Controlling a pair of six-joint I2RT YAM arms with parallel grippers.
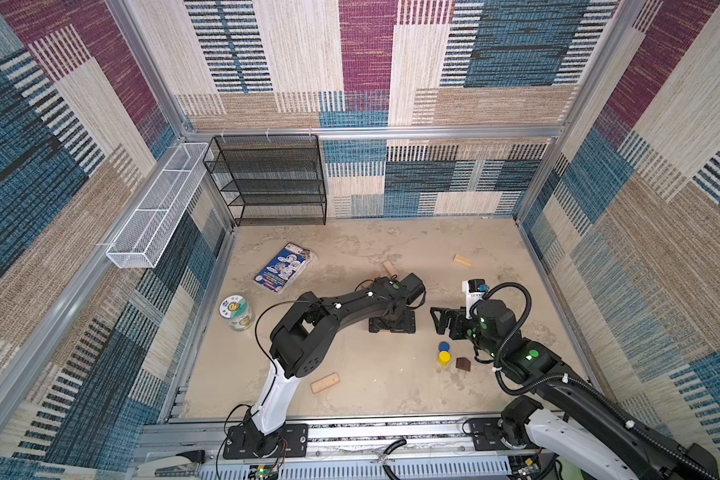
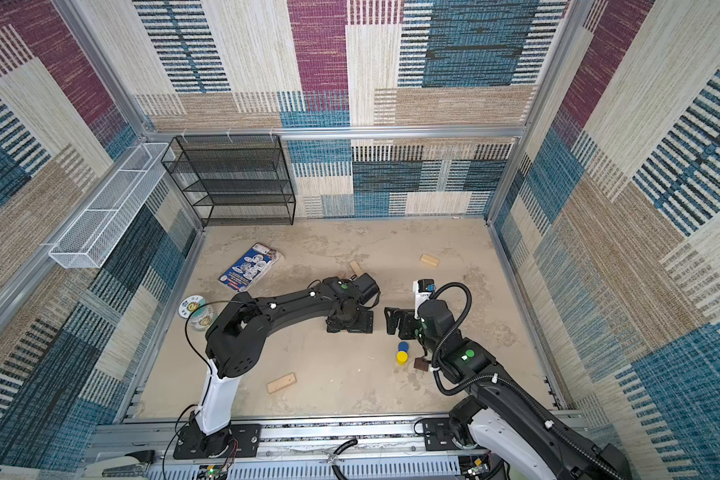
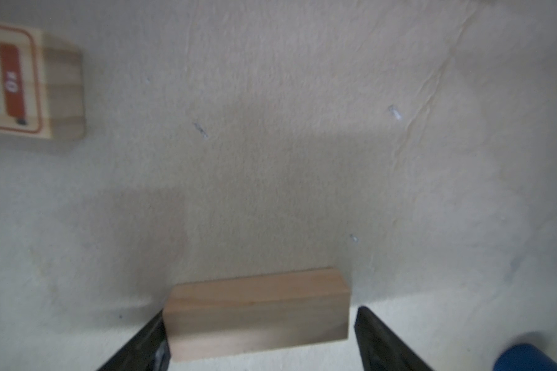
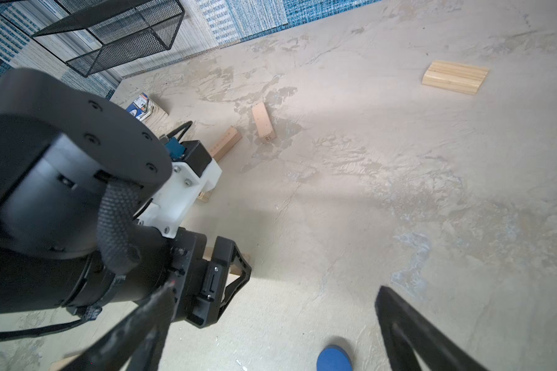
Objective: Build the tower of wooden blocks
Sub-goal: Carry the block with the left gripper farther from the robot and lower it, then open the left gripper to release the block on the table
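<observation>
Both top views: left claw (image 1: 391, 325) (image 2: 349, 324) pointed straight down at the worktop (image 1: 350, 249) (image 2: 316, 245), left of the blue disc (image 1: 444, 346) (image 2: 403, 346) and a little behind it; cannot tell the spread of its jaws from here, hidden under the wrist. Just behind the blue disc, right claw (image 1: 436, 321) (image 2: 390, 321), jaws spread wide, nothing between them. Upright yellow cylinder (image 1: 444, 357) (image 2: 402, 357) just in front of the blue disc. Near the blue disc, to its right and front, dark-brown house piece (image 1: 463, 364) (image 2: 420, 364). Three pale bars flat and single on the worktop: back bar (image 1: 462, 260) (image 2: 429, 260) well behind the blue disc and to its right, middle bar (image 1: 389, 268) (image 2: 355, 267) well behind it and to its left, front bar (image 1: 325, 382) (image 2: 281, 382) well apart from it, left and toward the front edge. Far left of the blue disc, printed packet (image 1: 285, 268) (image 2: 248, 267) and jar (image 1: 235, 312) (image 2: 196, 311).

Left wrist view: left claw (image 3: 261, 313) spread around a plain bar (image 3: 258, 321) lying flat on the worktop, one finger (image 3: 142, 343) right against the bar's end, the other finger (image 3: 386, 343) parted from the opposite end by a clear gap. Well apart from the plain bar, printed bar (image 3: 29, 80), red and dark marks on its face, blurred. Rim of the blue disc (image 3: 528, 358) near the parted finger.

Right wrist view: right claw (image 4: 275, 292) spread wide over bare worktop, holding nothing, blue disc (image 4: 333, 358) showing between its two fingers. Close by, left claw (image 4: 235, 273), a sliver of pale wood under it. Farther from the blue disc: middle bar (image 4: 263, 122) with dark marks on its end, a half-hidden bar (image 4: 227, 144) just beside it, back bar (image 4: 454, 77) farthest off. Beyond all the bars, black mesh shelf (image 4: 110, 32).
</observation>
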